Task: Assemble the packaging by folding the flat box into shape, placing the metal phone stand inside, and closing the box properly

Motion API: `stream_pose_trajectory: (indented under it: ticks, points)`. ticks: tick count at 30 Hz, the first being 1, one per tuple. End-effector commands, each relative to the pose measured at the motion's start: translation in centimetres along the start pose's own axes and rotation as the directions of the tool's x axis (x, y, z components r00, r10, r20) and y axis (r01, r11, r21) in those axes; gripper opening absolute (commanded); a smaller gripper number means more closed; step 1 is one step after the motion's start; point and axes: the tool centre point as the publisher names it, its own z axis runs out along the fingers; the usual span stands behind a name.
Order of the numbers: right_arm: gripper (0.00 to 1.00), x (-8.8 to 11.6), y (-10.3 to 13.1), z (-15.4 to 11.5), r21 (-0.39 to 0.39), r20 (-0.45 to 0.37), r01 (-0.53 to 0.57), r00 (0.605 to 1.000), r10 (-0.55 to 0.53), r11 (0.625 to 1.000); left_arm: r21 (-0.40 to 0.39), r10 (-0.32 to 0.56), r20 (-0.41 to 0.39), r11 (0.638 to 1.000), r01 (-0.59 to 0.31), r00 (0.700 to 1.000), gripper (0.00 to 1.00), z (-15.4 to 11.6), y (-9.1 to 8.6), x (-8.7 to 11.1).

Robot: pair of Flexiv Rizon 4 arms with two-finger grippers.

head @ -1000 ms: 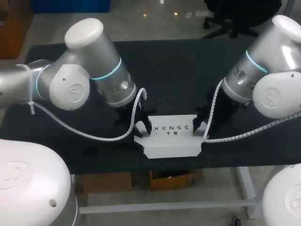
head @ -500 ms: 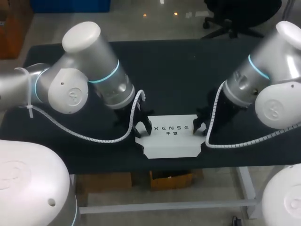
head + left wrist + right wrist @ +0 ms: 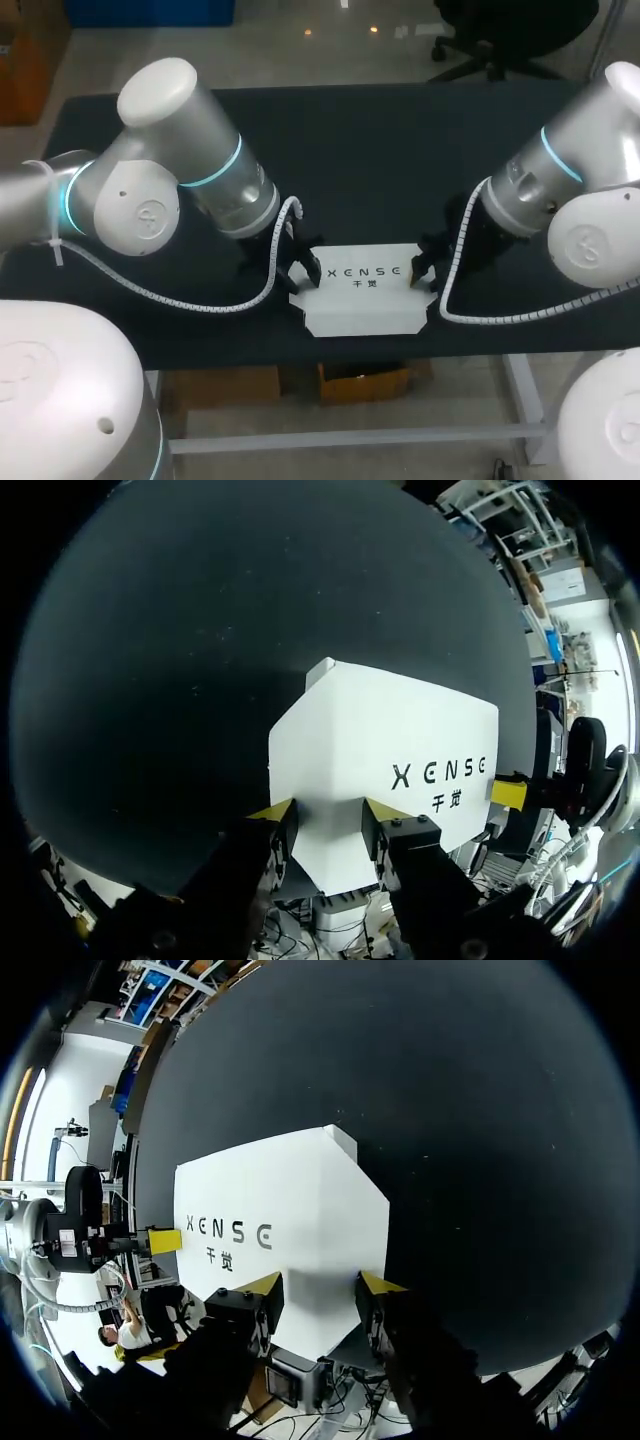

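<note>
One box [image 3: 365, 305]: flat white card; lay on matte black table [image 3: 380, 150]. I found left gripper [image 3: 330, 817] and right gripper [image 3: 320, 1285] spread, straddling end flaps.

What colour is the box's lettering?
Black, on the white box; clearest in the left wrist view.

Short ends of the flat box [image 3: 365, 305], partly behind left and right jaws.

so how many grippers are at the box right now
2: the left gripper is at the left end of the box, and the right gripper is at its right end. Both show plainly.
</note>
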Motion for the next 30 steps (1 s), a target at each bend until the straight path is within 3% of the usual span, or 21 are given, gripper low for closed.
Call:
stream_pose_trajectory:
  ticks: [1, 30]
  points:
    - [0.45, -0.1, -0.06, 0.02, 0.007, -0.023, 0.007, 1.0, -0.007, 1.0, 0.005, 0.002, -0.018, 1.0, -0.002, 1.0, 0.42, 0.76, 0.2, -0.29]
    - [0.42, -0.08, -0.46, 0.65, -0.008, -0.137, 0.041, 0.99, -0.042, 0.999, -0.004, -0.004, -0.123, 1.0, 0.004, 0.992, 0.41, 1.52, 0.22, -0.41]
